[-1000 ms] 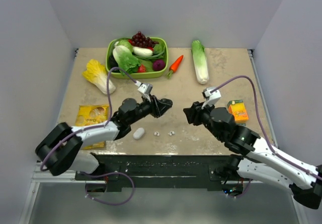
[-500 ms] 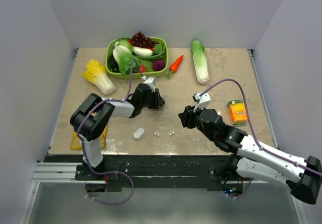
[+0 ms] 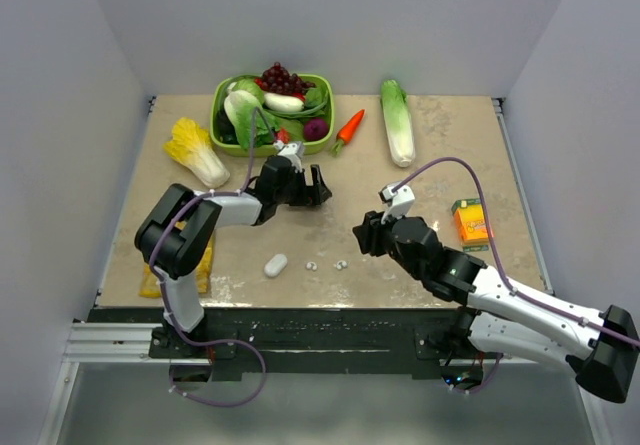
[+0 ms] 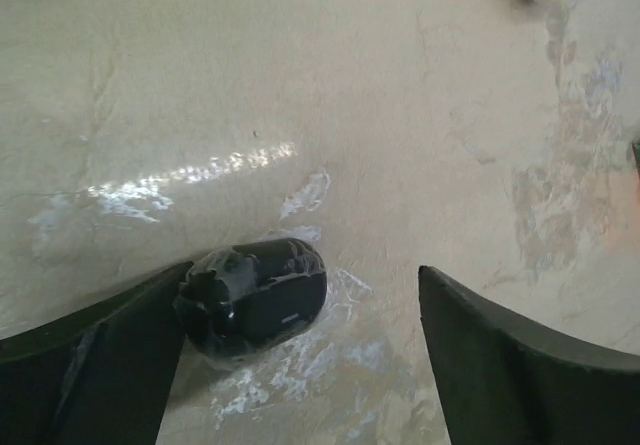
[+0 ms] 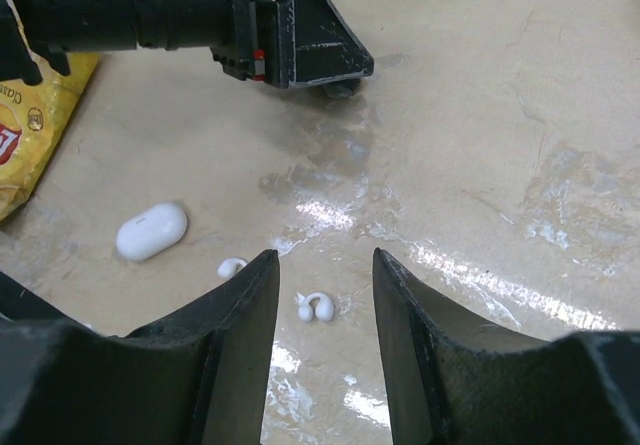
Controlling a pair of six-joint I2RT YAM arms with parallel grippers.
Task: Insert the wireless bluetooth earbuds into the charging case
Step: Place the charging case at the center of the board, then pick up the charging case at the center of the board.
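Observation:
The white oval charging case [image 3: 276, 264] lies near the table's front edge, and shows in the right wrist view as the case [image 5: 151, 231]. Two tiny white earbuds [image 3: 312, 265] [image 3: 341, 263] lie on the table to its right. My right gripper [image 3: 362, 235] hovers well above the table just right of them, part open and empty. In its wrist view one earbud [image 5: 317, 307] shows in the gap of the right gripper [image 5: 325, 260], and the other earbud [image 5: 231, 265] is beside the left finger. My left gripper [image 3: 305, 185] stands open farther back. A black plastic-wrapped oval [image 4: 255, 300] lies against its left finger.
A green basket [image 3: 272, 115] of vegetables stands at the back, with a carrot [image 3: 348, 128] and a long cabbage [image 3: 397, 121] to its right. A yellow-leaved cabbage [image 3: 195, 150] lies back left. An orange juice box [image 3: 471, 221] sits right. A yellow chip bag [image 5: 30, 105] lies front left.
My left arm has swung back from the case toward the basket, and its jaws have opened wide. My right gripper has come down a little near the earbuds.

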